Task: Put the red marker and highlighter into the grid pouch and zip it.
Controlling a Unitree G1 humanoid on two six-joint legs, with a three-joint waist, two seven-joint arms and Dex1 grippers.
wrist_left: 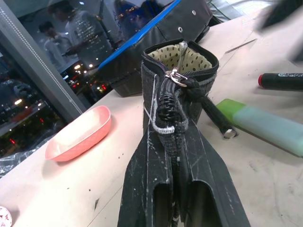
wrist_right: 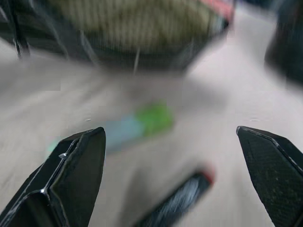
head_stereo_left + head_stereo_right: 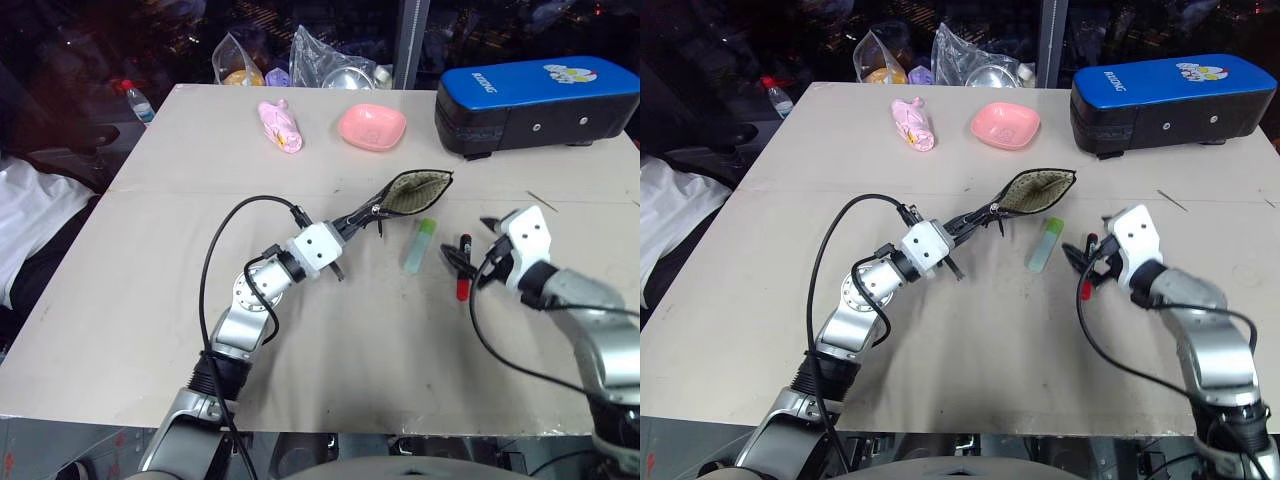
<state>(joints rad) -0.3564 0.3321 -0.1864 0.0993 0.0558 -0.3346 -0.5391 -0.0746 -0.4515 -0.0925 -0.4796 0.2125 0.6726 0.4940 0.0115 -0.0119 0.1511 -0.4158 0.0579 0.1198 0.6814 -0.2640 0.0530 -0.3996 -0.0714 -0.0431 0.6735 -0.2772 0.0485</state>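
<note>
The surface (image 3: 150, 300) carries the grid pouch (image 3: 415, 190), mouth open and held raised at its closed end by the left hand (image 3: 352, 222), fingers pinched on the fabric. Just beside the pouch mouth lies the highlighter (image 3: 421, 245); the red marker (image 3: 464, 267) lies beside that. The right hand (image 3: 470, 250) is over the marker, fingers spread wide, holding nothing.

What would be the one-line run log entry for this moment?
left gripper: shut on black grid fabric pouch, mouth open | right gripper: jaws open, empty | red marker, mint highlighter: on table
</note>
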